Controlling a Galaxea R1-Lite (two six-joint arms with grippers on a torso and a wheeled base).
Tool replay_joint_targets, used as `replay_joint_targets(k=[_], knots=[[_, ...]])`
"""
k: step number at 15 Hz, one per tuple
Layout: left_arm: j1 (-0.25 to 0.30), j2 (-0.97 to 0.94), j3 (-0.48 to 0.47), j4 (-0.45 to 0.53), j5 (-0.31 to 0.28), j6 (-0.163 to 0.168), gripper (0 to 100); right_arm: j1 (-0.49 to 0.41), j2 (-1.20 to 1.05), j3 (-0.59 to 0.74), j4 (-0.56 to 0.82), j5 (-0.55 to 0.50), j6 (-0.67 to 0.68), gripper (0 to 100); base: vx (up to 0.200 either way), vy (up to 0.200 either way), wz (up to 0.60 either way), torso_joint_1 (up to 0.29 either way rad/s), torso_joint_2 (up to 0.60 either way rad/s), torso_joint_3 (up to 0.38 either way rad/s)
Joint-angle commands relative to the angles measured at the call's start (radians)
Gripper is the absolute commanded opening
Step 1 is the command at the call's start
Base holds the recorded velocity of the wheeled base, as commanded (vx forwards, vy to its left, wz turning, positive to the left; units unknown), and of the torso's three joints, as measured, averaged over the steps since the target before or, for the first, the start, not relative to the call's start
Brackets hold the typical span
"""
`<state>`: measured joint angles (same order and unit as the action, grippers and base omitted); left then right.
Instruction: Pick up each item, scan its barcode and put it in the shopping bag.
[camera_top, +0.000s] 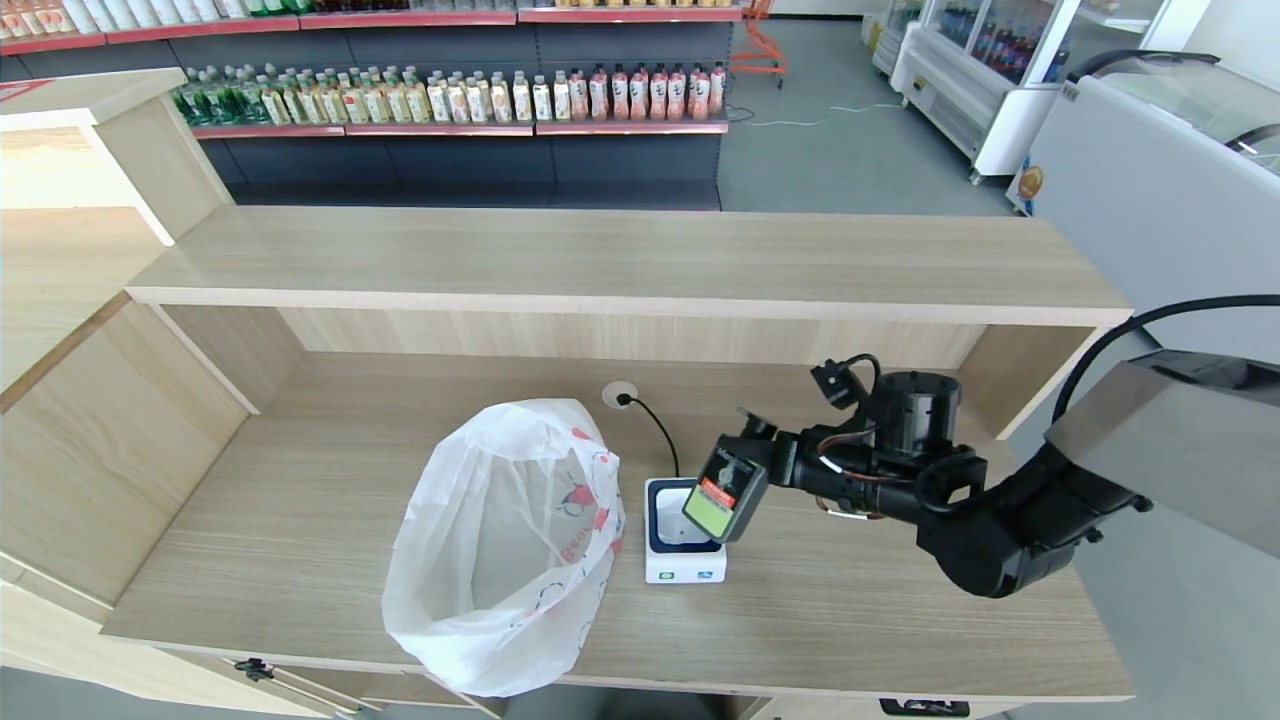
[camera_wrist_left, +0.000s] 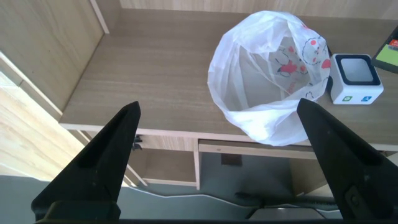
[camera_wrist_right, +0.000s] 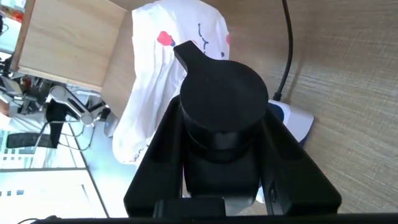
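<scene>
The item (camera_top: 725, 495), a dark container with a green and red label, hangs tilted just above the white scanner (camera_top: 685, 572), its label face turned up toward the head camera. The right tool (camera_top: 752, 470) is clamped on it from the side away from the shopping bag; in the right wrist view the item (camera_wrist_right: 224, 118) shows as a black round top with a small tab, wedged between the tool's two black fingers (camera_wrist_right: 155, 174). The scanner sits on the table (camera_top: 850, 600), and a black cable (camera_top: 655, 425) runs from behind it to a round hole in the tabletop.

Just beside the scanner, on the robot's left, stands the shopping bag (camera_top: 505, 545) (white plastic with red print), its mouth wide open. The left tool (camera_wrist_left: 217, 104) hovers off the table's front edge with its fingers spread wide and nothing between them, the bag ahead of it.

Beyond the table, store shelves (camera_top: 450, 100) carry rows of bottles.
</scene>
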<state>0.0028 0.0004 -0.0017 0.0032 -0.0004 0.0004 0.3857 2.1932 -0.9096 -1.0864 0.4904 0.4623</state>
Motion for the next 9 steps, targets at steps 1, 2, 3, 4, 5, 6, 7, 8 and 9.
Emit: replay_joint_targets(k=[1, 2, 3, 4, 5, 6, 7, 8, 9], knots=[[0.000, 0.000, 0.000, 0.000, -0.001, 0.000, 100, 0.004, 0.026, -0.006, 0.000, 0.000, -0.002, 0, 0.000, 0.000, 0.00, 0.000, 0.00, 0.000], [0.000, 0.000, 0.000, 0.000, 0.000, 0.000, 100, 0.002, 0.034, -0.012, 0.000, 0.000, -0.010, 0, 0.000, 0.000, 0.00, 0.000, 0.00, 0.000], [0.000, 0.000, 0.000, 0.000, 0.000, 0.000, 100, 0.001, 0.042, -0.017, -0.001, 0.000, -0.021, 0, 0.000, 0.000, 0.00, 0.000, 0.00, 0.000], [0.000, 0.000, 0.000, 0.000, 0.000, 0.000, 100, 0.001, 0.048, -0.022, 0.000, 0.000, -0.025, 0, 0.000, 0.000, 0.00, 0.000, 0.00, 0.000], [0.000, 0.000, 0.000, 0.000, 0.000, 0.000, 100, 0.002, 0.062, -0.041, 0.000, 0.000, -0.025, 0, 0.000, 0.000, 0.00, 0.000, 0.00, 0.000], [0.000, 0.000, 0.000, 0.000, 0.000, -0.002, 100, 0.004, 0.074, -0.060, 0.000, 0.000, -0.025, 0, 0.000, 0.000, 0.00, 0.000, 0.00, 0.000], [0.000, 0.000, 0.000, 0.000, 0.000, 0.000, 100, 0.010, 0.085, -0.074, 0.000, 0.002, -0.025, 0, 0.000, 0.000, 0.00, 0.000, 0.00, 0.000], [0.000, 0.000, 0.000, 0.000, 0.000, 0.000, 100, 0.016, 0.102, -0.092, 0.000, 0.002, -0.025, 0, 0.000, 0.000, 0.00, 0.000, 0.00, 0.000], [0.000, 0.000, 0.000, 0.000, 0.000, 0.000, 100, 0.019, 0.119, -0.114, 0.000, 0.000, -0.025, 0, 0.000, 0.000, 0.00, 0.000, 0.00, 0.000]])
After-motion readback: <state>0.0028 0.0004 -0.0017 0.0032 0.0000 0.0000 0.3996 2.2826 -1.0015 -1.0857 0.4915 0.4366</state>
